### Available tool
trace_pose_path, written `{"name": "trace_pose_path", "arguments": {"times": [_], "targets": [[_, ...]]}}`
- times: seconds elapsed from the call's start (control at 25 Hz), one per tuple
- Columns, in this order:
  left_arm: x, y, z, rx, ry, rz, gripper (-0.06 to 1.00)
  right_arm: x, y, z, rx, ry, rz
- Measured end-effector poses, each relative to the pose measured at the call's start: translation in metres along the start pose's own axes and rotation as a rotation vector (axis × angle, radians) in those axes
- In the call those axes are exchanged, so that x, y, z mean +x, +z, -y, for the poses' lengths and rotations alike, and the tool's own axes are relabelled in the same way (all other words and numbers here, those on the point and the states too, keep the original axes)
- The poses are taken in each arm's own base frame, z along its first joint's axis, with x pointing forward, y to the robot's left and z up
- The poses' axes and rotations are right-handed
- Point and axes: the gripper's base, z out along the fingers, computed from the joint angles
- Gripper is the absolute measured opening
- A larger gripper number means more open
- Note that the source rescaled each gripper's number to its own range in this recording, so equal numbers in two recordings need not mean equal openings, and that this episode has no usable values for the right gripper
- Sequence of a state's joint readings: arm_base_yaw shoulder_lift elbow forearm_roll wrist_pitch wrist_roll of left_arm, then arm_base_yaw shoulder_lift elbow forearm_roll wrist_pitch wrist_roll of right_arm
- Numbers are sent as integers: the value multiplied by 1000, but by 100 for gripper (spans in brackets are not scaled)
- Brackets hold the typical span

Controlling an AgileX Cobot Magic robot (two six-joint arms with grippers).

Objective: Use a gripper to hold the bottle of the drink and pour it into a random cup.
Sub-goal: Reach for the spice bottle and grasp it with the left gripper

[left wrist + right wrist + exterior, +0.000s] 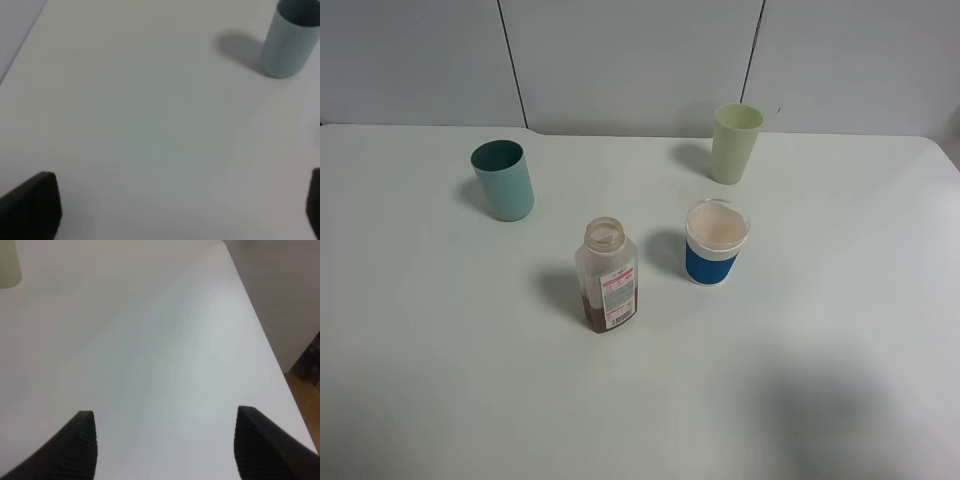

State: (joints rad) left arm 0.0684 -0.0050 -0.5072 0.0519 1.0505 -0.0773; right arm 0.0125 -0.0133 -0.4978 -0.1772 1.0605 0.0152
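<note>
The bottle point(609, 275) stands upright and uncapped near the middle of the white table point(440, 350). A little dark brown drink point(597, 312) sits at its bottom. The teal cup point(503, 180) stands to its back left and also shows in the left wrist view as the teal cup point(290, 42). No gripper appears in the exterior high view. In the left wrist view my left gripper point(182, 205) is open over bare table, far from the cup. In the right wrist view my right gripper point(167, 442) is open with nothing between its black fingertips point(80, 442).
A pale yellow-green tumbler point(735, 143) stands at the back right; its edge shows as a tumbler point(9, 265) in the right wrist view. A white cup with a blue band point(716, 243) stands just right of the bottle. The table's right edge point(260, 325) borders a wooden floor.
</note>
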Motion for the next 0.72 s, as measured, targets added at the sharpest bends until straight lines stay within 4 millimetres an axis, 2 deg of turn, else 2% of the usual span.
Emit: {"name": "trace_pose_path", "arguments": {"times": [0.72], "targets": [[0, 0, 0, 0, 0, 0, 100, 0, 0, 0, 0, 0, 0]]}}
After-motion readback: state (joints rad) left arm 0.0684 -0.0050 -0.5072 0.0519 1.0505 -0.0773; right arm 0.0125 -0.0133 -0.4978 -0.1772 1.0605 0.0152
